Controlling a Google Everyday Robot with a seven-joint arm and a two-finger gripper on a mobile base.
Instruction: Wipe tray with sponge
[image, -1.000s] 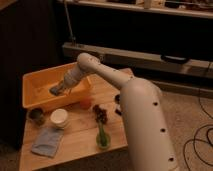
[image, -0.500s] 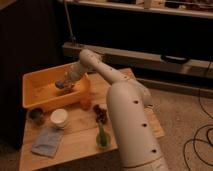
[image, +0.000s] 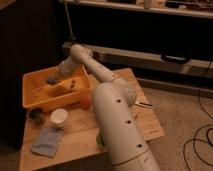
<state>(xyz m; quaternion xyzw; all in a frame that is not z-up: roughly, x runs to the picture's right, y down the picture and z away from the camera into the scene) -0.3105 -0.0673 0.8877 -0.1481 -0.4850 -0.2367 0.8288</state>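
Gripper (image: 54, 78) is over the tray (image: 56, 103), toward its back-left part, clamped on the sponge (image: 50, 80). The sponge is a small flat grey-blue pad at the gripper's tip; can't tell if it's pressed flat against the tray floor.

Tray is below the gripper. It's a yellow-orange plastic rectangle w/ raised smooth walls and a flared rim, and it sits at an angle on the table (image: 146, 126). A small dark bit (image: 73, 83) lies on the tray floor just right of the gripper; too blurred to tell what it is.

Arm (image: 108, 102) runs from the gripper back toward the camera in fat, rounded white segments w/ a smooth shell and rows of small dark dots.

Outside the tray, nearer the camera than the gripper:
- White cup (image: 59, 117), round w/ the open top facing up, just beside the tray's front wall.
- Dark small round bowl (image: 36, 115), left of the cup.
- Folded blue-grey cloth (image: 47, 141), soft-looking, approx rectangular, at the table's front edge, well apart from the gripper.
- Rounded orange thing (image: 85, 103) at the tray's near-right corner, partly behind the arm.

Table is pale wood w/ planks showing. Far right of the gripper, dark cables (image: 199, 142) loop on speckled carpet.
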